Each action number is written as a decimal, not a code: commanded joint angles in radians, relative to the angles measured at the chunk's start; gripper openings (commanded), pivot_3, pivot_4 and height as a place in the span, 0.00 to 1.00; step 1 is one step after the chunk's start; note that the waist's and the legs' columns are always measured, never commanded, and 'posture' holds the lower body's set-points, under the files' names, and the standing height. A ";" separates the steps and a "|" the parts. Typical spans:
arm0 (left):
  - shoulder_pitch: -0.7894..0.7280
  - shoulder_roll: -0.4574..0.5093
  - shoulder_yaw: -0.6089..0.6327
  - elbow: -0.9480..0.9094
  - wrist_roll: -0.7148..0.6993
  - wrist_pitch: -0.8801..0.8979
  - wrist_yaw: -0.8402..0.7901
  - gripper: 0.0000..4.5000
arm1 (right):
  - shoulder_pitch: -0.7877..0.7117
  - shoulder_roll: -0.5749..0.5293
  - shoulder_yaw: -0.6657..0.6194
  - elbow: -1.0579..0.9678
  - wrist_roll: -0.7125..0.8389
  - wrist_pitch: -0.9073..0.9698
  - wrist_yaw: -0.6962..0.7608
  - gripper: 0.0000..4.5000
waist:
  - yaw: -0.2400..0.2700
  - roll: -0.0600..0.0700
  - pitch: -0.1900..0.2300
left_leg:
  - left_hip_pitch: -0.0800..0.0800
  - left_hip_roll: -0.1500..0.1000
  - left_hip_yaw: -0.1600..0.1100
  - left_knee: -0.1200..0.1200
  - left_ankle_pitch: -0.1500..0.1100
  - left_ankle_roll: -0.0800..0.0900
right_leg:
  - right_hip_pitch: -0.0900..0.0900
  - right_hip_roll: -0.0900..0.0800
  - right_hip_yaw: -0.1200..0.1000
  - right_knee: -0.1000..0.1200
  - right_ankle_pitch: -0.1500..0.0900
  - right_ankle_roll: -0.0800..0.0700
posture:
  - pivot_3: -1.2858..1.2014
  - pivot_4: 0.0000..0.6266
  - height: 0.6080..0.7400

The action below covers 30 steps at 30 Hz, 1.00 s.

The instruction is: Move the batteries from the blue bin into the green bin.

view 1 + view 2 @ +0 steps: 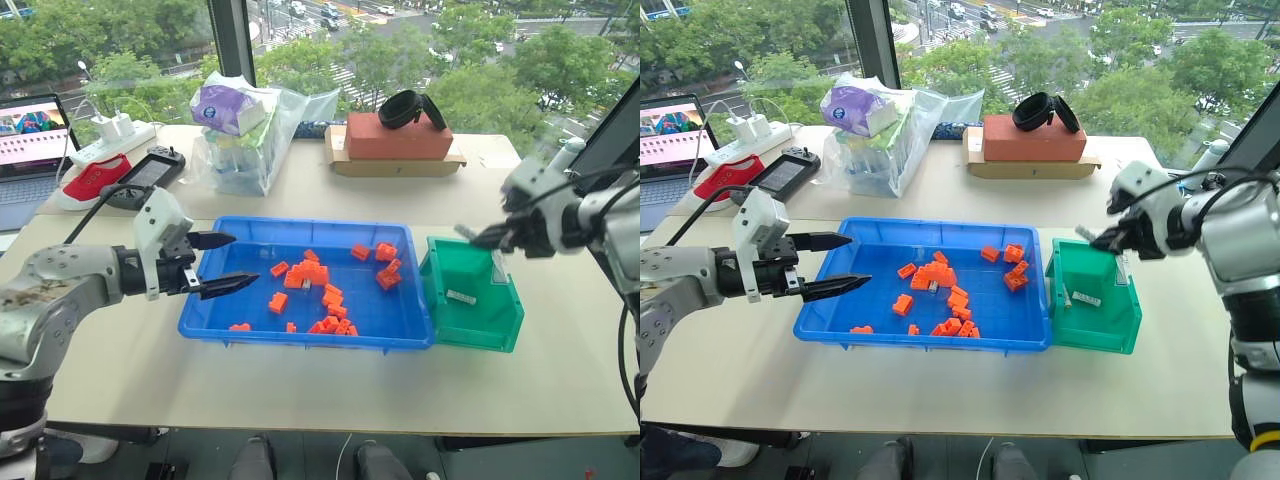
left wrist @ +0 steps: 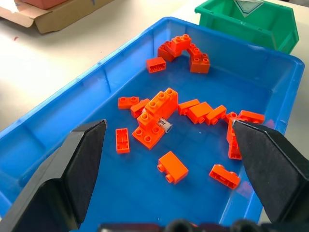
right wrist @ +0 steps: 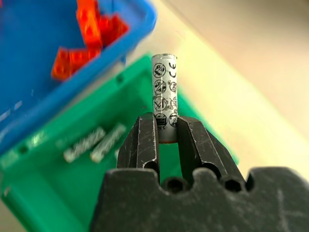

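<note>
Crowding one battery (image 2: 164, 124): orange blocks (image 2: 155, 116)

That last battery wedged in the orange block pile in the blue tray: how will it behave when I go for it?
The battery is a smooth round cylinder, so it will probably roll once the orange blocks beside it shift. It looks rigid. Its glossy sleeve may slip in the left pincer, which stands open over the blue tray.
</note>
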 commanded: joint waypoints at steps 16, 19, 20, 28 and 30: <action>0.047 0.024 0.068 -0.028 0.020 -0.004 -0.016 1.00 | -0.240 0.093 0.013 -0.052 0.061 0.031 0.008 0.99 | 0.001 0.001 0.000 | 0.000 0.000 0.000 0.000 0.000 0.000 | 0.000 0.000 0.000 0.000 0.000 0.000 | 0.52 0.24 0.96; 0.084 0.031 0.097 -0.047 0.023 0.004 -0.003 1.00 | -0.270 0.193 0.038 -0.120 0.128 0.013 0.041 0.99 | -0.002 0.001 0.000 | 0.000 0.000 -0.001 0.000 0.000 0.000 | 0.000 0.000 -0.001 0.001 0.000 0.000 | 0.52 0.24 0.96; 0.094 0.033 0.105 -0.051 0.025 0.007 0.002 1.00 | -0.274 0.226 0.057 -0.129 0.133 0.014 0.037 0.99 | -0.002 0.001 0.000 | 0.000 0.000 -0.001 0.000 0.000 0.000 | 0.000 0.000 -0.001 0.001 0.000 0.000 | 0.52 0.24 0.96; 0.184 0.051 0.195 -0.119 0.010 0.046 0.045 1.00 | -0.244 0.464 0.224 0.007 0.056 -0.139 -0.052 0.99 | 0.012 0.001 0.000 | 0.000 0.000 -0.001 0.001 0.000 0.000 | 0.000 0.000 -0.002 0.003 0.000 0.000 | 0.52 0.24 0.96; 0.214 0.051 0.230 -0.143 -0.001 0.064 0.060 1.00 | -0.235 0.514 0.235 0.066 0.047 -0.167 -0.072 0.99 | 0.013 0.000 0.000 | 0.000 0.000 -0.001 0.001 0.000 0.000 | 0.000 0.000 -0.002 0.003 0.000 0.000 | 0.52 0.24 0.96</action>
